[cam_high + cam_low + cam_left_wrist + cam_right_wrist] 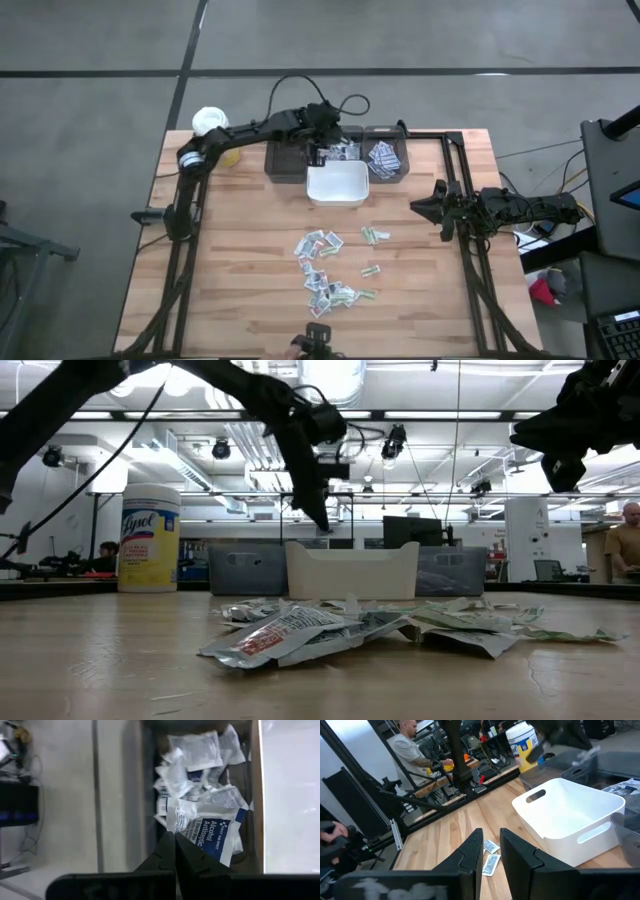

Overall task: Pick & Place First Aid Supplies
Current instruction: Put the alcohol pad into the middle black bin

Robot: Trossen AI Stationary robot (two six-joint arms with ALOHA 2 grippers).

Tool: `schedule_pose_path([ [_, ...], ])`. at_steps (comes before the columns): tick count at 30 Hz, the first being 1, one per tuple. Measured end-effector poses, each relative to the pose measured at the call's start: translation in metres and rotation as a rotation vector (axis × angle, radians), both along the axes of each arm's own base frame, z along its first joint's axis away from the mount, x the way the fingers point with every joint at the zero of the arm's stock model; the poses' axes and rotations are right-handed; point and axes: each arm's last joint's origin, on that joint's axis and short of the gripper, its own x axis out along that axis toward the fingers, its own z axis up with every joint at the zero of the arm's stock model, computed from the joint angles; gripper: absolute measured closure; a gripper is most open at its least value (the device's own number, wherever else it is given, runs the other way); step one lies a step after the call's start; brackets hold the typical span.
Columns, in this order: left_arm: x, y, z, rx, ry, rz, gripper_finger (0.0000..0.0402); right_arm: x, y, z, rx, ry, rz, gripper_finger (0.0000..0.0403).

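Observation:
Several first aid supplies, small flat packets (325, 268), lie scattered on the wooden table's near middle (330, 630). More packets lie in two dark bins (385, 158) at the far edge, behind a white bin (337, 185). My left gripper (318, 155) hangs over one dark bin (150, 780), shut on a white packet with blue print (212, 832). My right gripper (418, 208) waits above the table's right side, open with nothing between its fingers (491, 845). My left gripper pinches the blue-printed packet between its two fingers at one edge (184, 834). The fingers slant down from the table's left. The packet sticks out past the fingertips, lifted clear above the packets in the dark bin.
A yellow wipes bottle with a white lid (210, 122) stands at the far left corner. The three bins stand close together at the far edge. Bare wood lies left and right of the packet pile. People show in the room beyond the table (410, 747).

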Motion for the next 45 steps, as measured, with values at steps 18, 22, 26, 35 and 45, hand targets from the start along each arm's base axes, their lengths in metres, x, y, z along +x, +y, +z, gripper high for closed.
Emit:
schedule_pose_path([
  [18,0.008,0.036,-0.048,-0.043,0.016,0.010,0.0402,0.000,0.000,0.000,0.000,0.000,0.000,0.0339],
  [22,0.009,0.035,-0.054,-0.069,0.026,-0.002,0.0402,0.000,0.000,0.000,0.000,0.000,0.000,0.0339],
  [26,0.010,0.036,-0.055,-0.072,0.021,0.003,0.0401,0.000,0.000,0.000,0.000,0.000,0.000,0.0339],
  [35,0.010,0.036,-0.055,-0.089,0.011,-0.008,0.0389,0.000,0.000,0.000,0.000,0.000,0.000,0.0339],
  [45,0.007,0.024,0.001,-0.025,-0.012,0.062,0.0295,0.000,0.000,0.000,0.000,0.000,-0.001,0.0339],
])
